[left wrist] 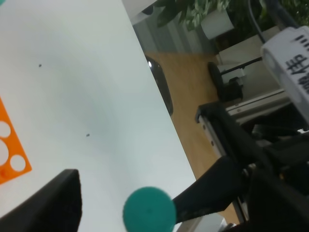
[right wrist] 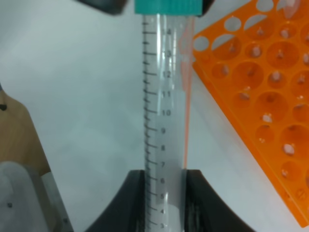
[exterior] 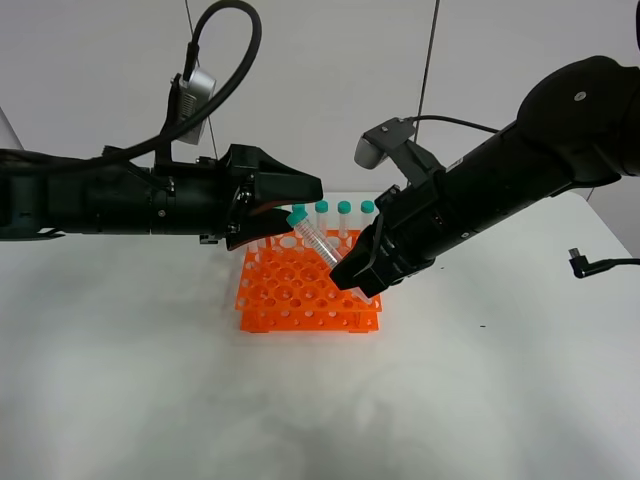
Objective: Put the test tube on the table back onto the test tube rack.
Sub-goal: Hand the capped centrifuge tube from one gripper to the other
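holding the test tube [exterior: 315, 238] tilted above the test tube rack [exterior: 300, 295], clear of the table [exterior: 150, 390], the right gripper [exterior: 352, 275] clamps its lower body, the left gripper [exterior: 290, 205] stands spread around its capped end, and seating it in a hole is not yet done.

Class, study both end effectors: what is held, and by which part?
The right end effector grips the test tube by its lower barrel, far from the teal cap. The left end effector is open, holding nothing.
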Robot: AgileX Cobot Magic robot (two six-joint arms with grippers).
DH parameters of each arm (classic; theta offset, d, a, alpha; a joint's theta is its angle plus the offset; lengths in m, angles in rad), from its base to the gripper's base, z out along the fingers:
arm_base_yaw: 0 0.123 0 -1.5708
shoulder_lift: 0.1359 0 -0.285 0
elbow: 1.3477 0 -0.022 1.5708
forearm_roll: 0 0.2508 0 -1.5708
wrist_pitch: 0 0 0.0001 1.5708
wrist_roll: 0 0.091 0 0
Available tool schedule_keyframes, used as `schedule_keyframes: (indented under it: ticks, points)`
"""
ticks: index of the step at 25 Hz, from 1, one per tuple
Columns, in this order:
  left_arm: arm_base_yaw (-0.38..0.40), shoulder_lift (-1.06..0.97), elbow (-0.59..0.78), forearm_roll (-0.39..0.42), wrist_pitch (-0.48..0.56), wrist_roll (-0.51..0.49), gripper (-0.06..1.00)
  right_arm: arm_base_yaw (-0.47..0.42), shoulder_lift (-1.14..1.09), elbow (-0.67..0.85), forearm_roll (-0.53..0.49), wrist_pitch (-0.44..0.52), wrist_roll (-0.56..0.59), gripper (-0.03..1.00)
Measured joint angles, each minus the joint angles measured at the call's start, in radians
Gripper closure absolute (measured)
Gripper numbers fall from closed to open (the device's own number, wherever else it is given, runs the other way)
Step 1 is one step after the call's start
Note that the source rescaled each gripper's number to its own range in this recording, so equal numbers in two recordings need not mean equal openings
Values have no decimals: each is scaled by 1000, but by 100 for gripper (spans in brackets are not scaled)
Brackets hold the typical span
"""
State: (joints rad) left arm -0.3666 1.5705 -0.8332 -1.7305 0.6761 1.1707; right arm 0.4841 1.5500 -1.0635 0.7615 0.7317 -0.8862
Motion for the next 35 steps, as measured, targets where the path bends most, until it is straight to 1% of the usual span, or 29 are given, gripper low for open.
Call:
schedule_keyframes:
  ticks: [12, 17, 20, 22, 30, 35]
  points:
    - [0, 6, -12, 0, 9, -7, -5, 0, 0, 0, 0, -12, -1, 95]
    - [-32, 6, -12, 0, 8, -7, 3, 0, 0, 0, 0, -12, -1, 95]
    - [-54, 6, -12, 0, -16, -7, 9, 0, 0, 0, 0, -12, -1, 95]
    - [-57, 6, -13, 0, -28, -7, 12, 0, 0, 0, 0, -12, -1, 95]
    - [-57, 6, -13, 0, -74, -5, 12, 0, 0, 0, 0, -12, -1, 95]
    - [-57, 6, -13, 0, -75, -4, 13, 0, 0, 0, 0, -12, -1, 95]
